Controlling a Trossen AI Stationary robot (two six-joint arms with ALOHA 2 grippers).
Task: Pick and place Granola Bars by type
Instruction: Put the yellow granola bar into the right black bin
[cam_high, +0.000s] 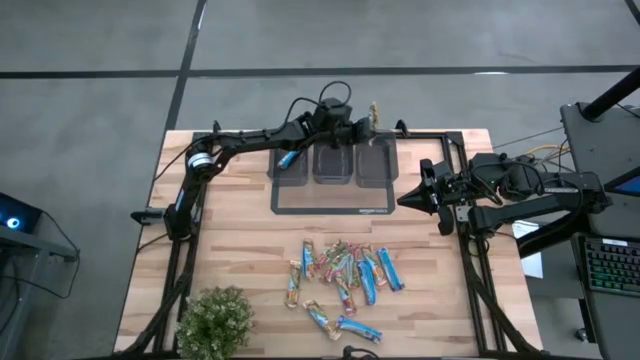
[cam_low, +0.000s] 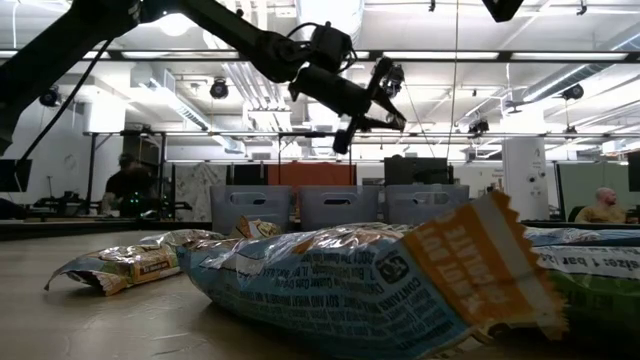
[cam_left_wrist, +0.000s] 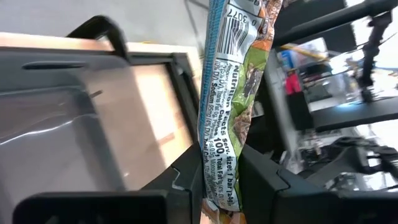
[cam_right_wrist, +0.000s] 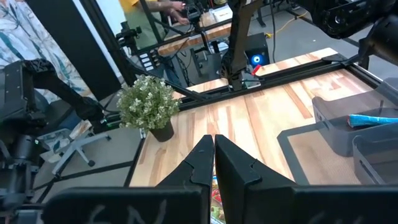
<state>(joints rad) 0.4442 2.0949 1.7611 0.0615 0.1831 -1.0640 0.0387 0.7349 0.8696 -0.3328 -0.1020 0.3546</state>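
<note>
One blue bar (cam_right_wrist: 373, 119) already binned, right wrist shows

You're looking at a pale wood worktop (cam_high: 250, 250) standing on a grey concrete floor (cam_high: 90, 90) crossed by dark seams. Beyond the worktop's right edge sits a keyboard (cam_high: 612, 264) with green backlight. Level across the worktop, the hall is open, with white ceiling pipes (cam_low: 250, 85) and bright strip lights (cam_low: 560, 52). A person (cam_low: 128, 185) sits at a desk far back, another person (cam_low: 603, 206) at the far right.
</note>
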